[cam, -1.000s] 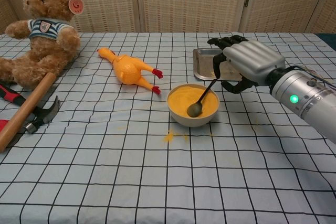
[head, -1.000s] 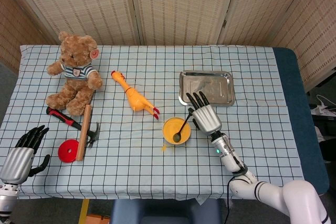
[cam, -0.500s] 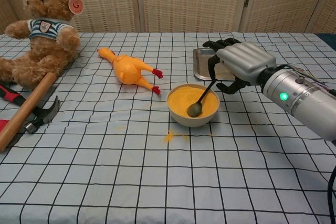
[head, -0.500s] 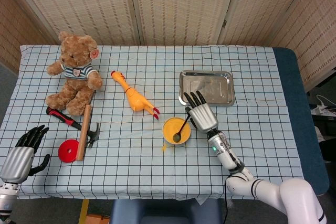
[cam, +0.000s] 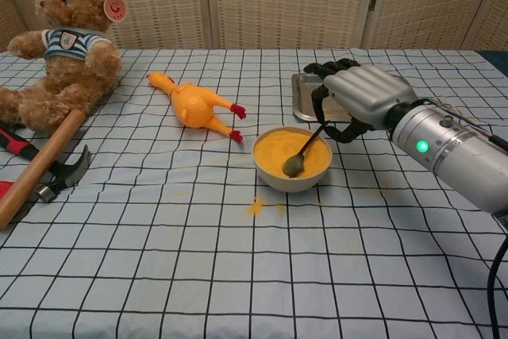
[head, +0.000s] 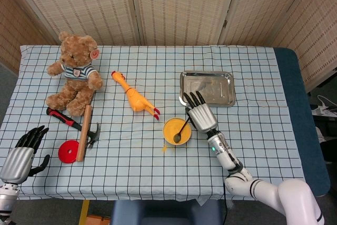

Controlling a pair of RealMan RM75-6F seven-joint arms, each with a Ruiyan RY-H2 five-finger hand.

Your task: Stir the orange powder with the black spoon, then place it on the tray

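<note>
Spoon point(cam: 303, 152): black, bowl end down in orange powder point(cam: 278, 149), handle slanting up-right into my right hand point(cam: 359, 98), fingers point(cam: 321, 90) curled around it. Checked table point(head: 253, 77); wicker screens point(head: 179, 3) behind.

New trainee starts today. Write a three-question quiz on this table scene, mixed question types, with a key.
1. True or false: the black spoon lies on the tray.
2. Multiple choice: what lies between the teddy bear and the bowl? A) a rubber chicken B) a cup C) a book
3. Fill in: the spilled orange powder lies on the cloth just in front of the ____.

Key:
1. False. Its scoop sits in the bowl of powder, its handle leaning on the rim by the right hand; the left hand holds nothing.
2. A, the rubber chicken.
3. Bowl.
</note>
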